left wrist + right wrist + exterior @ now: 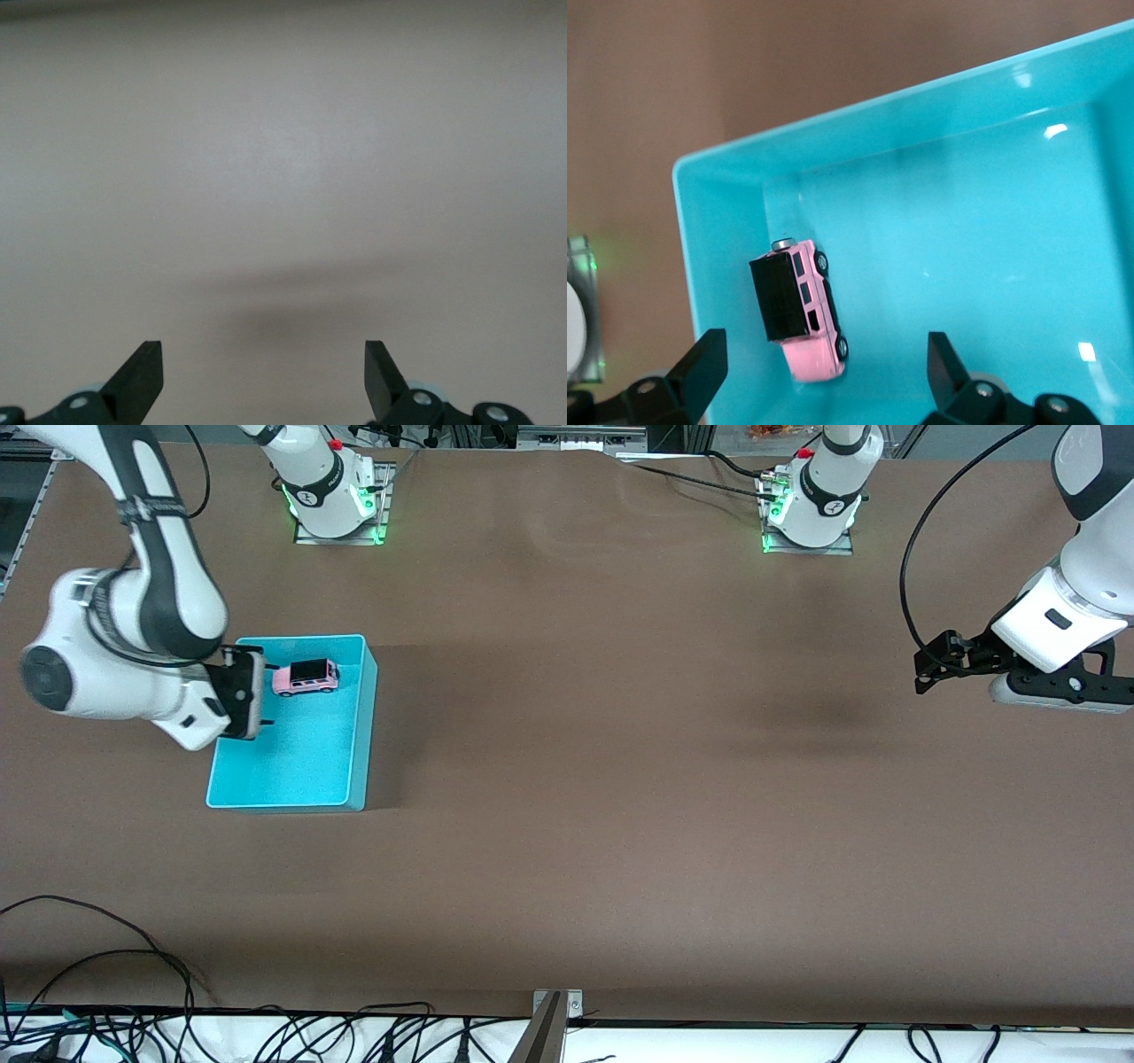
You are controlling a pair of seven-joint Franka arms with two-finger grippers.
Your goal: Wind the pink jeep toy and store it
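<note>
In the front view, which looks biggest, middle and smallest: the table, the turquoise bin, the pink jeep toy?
1. Table
2. Turquoise bin
3. Pink jeep toy, sitting in the bin

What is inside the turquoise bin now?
Only the pink jeep toy, upright near the turquoise bin's wall farthest from the front camera. The open right gripper hides one edge of the floor.

jeep toy (306, 677) in bin (354, 766)
</note>
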